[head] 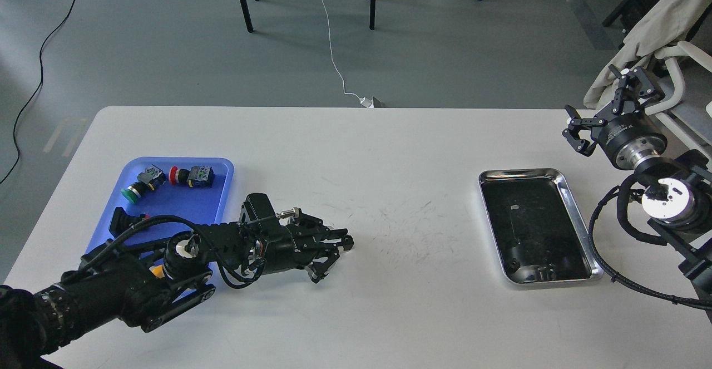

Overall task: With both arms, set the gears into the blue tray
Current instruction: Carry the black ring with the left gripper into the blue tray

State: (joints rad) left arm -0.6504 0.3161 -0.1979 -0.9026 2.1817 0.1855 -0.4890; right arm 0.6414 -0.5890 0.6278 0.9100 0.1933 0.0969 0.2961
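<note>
blue tray (222, 175) at table's left, gears indiscernible

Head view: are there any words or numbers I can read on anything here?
None can be read.
Right gripper: pale print on its round black body, too small and blurred.
Push-button switches in the blue tray: small labels, unreadable.
Steel tray: no text visible.

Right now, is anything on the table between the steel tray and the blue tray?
Only the left hand, lying low just right of the blue tray. The table between it and the steel tray shows nothing else.
</note>
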